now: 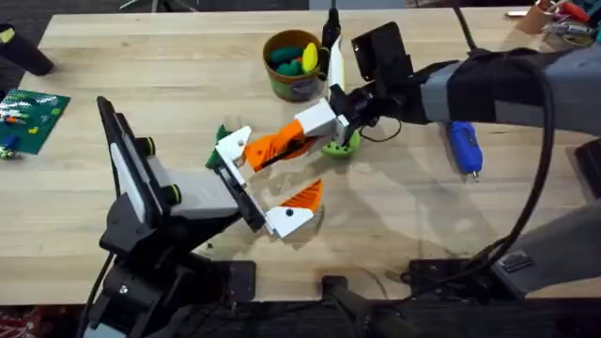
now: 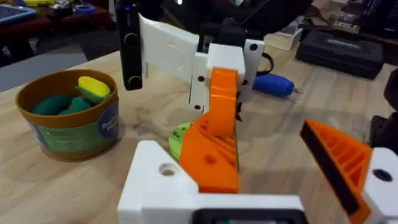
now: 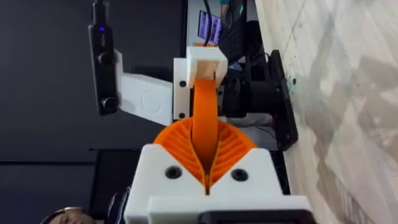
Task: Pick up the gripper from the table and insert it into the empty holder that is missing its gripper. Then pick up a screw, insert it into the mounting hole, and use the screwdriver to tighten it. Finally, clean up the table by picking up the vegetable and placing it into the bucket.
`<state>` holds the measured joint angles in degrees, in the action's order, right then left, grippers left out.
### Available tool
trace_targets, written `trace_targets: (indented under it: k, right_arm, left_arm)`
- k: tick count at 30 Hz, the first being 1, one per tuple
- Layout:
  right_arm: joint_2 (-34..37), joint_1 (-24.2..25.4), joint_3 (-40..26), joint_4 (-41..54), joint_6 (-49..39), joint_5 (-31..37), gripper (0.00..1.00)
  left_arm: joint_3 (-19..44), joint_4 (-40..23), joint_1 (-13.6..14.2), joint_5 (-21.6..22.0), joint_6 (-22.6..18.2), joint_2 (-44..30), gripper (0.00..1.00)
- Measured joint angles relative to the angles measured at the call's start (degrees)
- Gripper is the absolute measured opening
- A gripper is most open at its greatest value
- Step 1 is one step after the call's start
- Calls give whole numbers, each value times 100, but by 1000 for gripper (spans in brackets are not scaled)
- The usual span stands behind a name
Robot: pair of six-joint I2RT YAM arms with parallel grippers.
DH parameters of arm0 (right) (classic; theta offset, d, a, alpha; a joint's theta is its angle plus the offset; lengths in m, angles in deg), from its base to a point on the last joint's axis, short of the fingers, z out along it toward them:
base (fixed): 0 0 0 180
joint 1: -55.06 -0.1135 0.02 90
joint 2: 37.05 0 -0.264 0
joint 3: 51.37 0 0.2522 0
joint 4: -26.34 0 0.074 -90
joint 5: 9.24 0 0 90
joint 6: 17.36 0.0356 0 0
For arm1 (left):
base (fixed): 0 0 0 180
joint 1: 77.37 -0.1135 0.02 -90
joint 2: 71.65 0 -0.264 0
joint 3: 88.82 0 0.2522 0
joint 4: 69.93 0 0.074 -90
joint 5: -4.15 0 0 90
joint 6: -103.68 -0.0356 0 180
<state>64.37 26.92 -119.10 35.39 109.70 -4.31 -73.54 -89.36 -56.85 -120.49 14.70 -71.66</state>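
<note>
1. My right hand (image 3: 204, 147) is clenched on the gripper (image 2: 208, 157), its ribbed pads (image 3: 231, 149) pinching the orange wedge from both sides
2. The gripper's white base sits at the upper end mount of the holder (image 1: 246, 192), which my left arm carries over the middle of the tabletop (image 1: 141, 66); I cannot tell whether the base is fully seated
3. My left hand (image 1: 286, 174) stands spread wide and grasps nothing; its other orange finger (image 2: 339, 163) is well apart from the gripper
4. I judge the gripper light and flexible, plastic that gives under load; the ribs give bite, but the wedge tapers and could squirt out under a hard squeeze
5. Best hold, I think, is low on the wedge near the white block, leaving the mounting hole (image 2: 166, 169) free for the screw
6. The screwdriver (image 1: 465, 145) lies to the right, apart; it looks smooth and rounded, so I'd take it round the thick body
</note>
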Motion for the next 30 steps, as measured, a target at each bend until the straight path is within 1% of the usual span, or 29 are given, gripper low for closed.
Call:
trace_targets:
  k: [5, 13, 18, 22, 30]
  right_arm:
    - [-13, -21, -27, -144, 159, 95, 21]
    - [-11, -155, -27, -1154, 835, 345, 21]
    - [-10, -218, -27, -1237, 1133, 483, 19]
    - [0, -222, -27, -1246, 1221, 488, 20]
    - [24, -155, -27, -1212, 1267, 412, 20]
  left_arm:
    - [0, 1, -5, 42, 8, 0, 986]
    - [0, 32, -68, 287, -19, 0, 986]
    - [0, 8, -109, 325, -14, 0, 987]
    - [0, 7, -127, 249, -11, 0, 987]
    - [0, 9, -138, -193, -13, 0, 987]
